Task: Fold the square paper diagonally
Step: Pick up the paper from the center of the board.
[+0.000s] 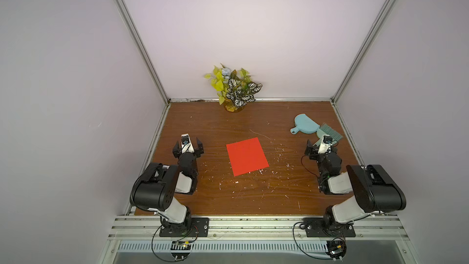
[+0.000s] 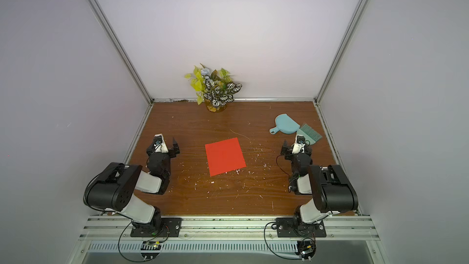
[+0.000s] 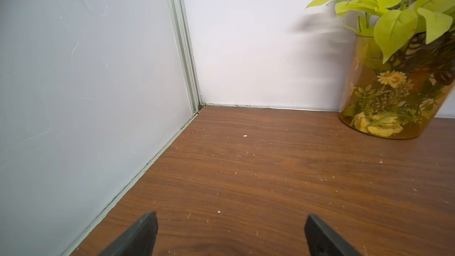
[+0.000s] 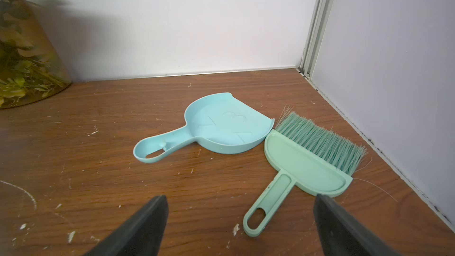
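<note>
The left arm [image 1: 154, 191] and right arm [image 1: 375, 191] stand nearest. The left tool [image 1: 187, 148] and right tool [image 1: 320, 148] both gape wide, empty. Between them the square paper [image 1: 247, 156] lies flat (not yet folded) on the counter [image 1: 253, 199], slightly skewed, seemingly nearer the left tool.

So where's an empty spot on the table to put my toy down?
Bare tabletop between the vase and the red paper, and between the paper and the left gripper. Crowded by the right gripper: dustpan and brush.
</note>
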`<state>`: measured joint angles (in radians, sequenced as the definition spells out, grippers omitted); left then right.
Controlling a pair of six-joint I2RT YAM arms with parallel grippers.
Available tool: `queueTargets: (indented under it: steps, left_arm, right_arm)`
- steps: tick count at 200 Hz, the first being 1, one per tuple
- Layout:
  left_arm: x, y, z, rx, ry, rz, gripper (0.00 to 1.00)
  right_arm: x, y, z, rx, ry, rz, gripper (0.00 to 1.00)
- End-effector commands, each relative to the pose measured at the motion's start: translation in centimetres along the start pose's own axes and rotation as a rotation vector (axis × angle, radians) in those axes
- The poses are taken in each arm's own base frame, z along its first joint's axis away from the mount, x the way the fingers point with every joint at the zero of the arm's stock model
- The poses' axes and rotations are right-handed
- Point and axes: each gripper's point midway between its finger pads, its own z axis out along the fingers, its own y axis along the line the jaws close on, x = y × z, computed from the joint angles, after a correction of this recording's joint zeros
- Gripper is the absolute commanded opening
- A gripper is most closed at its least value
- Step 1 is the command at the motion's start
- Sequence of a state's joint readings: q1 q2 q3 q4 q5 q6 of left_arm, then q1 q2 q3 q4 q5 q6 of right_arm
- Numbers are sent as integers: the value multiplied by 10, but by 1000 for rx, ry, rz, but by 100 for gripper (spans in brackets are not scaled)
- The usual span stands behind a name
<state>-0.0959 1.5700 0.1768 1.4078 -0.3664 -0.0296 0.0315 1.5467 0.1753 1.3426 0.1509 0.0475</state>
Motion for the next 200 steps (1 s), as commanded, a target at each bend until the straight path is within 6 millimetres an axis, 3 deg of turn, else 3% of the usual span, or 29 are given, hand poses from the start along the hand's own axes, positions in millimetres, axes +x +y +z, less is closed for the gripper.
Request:
queueTargets:
  steps: [1, 92, 124, 150, 174, 200]
  left_arm:
    - [1, 3, 0, -4, 4, -5, 97]
    - [0, 4, 0, -6, 0, -7, 97]
    - [-8, 11, -14, -13, -36, -33, 97]
    - [-31, 5, -27, -28, -101, 21, 97]
    - [-58, -5, -24, -9, -76, -27, 97]
    - [-81, -23, -15, 71, 40, -151, 97]
  right_arm:
    - [-15, 1, 1, -7, -56, -3, 99]
    - [-15, 2, 0, -11, -56, 0, 99]
    - [-30, 1, -3, -5, -67, 0, 99]
    - [-59, 12, 0, -56, -16, 29, 99]
    - [-85, 39, 0, -186, 48, 98, 99]
    - [-87, 64, 2, -245, 205, 166, 99]
